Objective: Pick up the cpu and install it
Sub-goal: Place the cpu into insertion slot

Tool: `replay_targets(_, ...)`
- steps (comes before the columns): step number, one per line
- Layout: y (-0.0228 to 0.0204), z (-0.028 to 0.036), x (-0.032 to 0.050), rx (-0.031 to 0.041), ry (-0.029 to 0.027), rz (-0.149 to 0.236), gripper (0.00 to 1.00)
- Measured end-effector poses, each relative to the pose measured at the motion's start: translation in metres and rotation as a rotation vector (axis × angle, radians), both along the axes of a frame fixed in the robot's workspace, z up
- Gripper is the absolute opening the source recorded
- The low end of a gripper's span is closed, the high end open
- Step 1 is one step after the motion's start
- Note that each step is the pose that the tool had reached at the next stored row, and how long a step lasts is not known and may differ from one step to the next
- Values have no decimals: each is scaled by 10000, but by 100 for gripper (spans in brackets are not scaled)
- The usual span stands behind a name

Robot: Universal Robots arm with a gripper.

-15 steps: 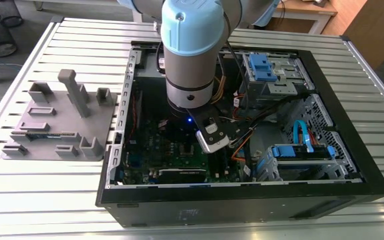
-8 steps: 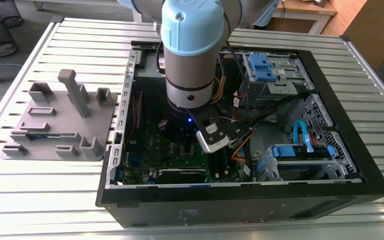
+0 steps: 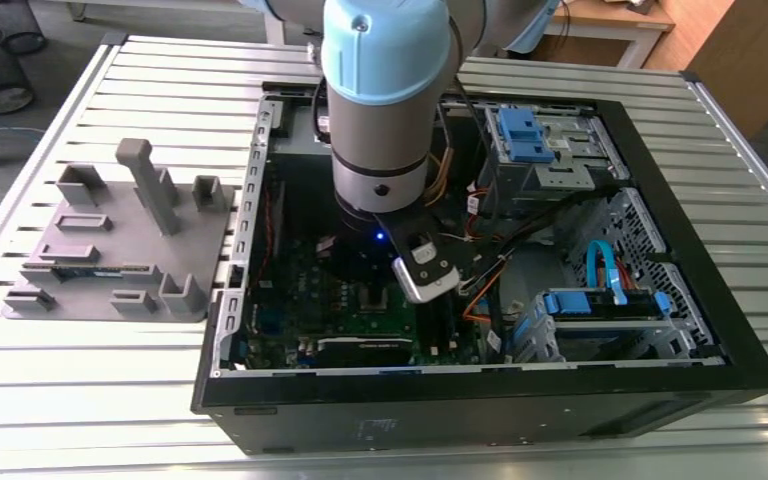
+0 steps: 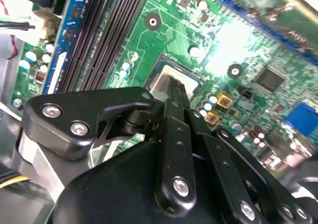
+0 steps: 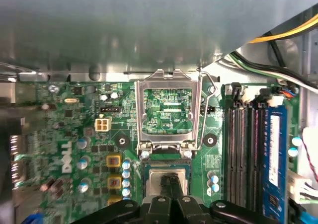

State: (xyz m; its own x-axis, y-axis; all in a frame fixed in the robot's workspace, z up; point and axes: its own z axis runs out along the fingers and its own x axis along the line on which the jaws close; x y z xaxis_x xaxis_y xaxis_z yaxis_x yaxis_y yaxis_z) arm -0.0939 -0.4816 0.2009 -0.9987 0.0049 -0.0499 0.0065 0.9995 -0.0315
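Now the claw (image 5: 169,181) stands straight over the cpu (image 5: 154,177), which lies flat in its socket (image 5: 166,163). Fingers (image 4: 174,102) pinched together, tips on its top, no hold evident.

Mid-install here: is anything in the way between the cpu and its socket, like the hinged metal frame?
Nothing visible blocks it. The hinged frame is swung open, clear of the socket, and the cpu already lies in the socket opening, under the gripper.

Exterior view high above open computer case (image 3: 491,410), looking down; both wrist views close over motherboard (image 4: 169,30) (image 5: 74,114)
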Motion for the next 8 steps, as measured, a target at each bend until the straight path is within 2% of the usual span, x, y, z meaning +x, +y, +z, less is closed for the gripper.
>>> replay_targets(8,0,151,0,-22,0,1,11)
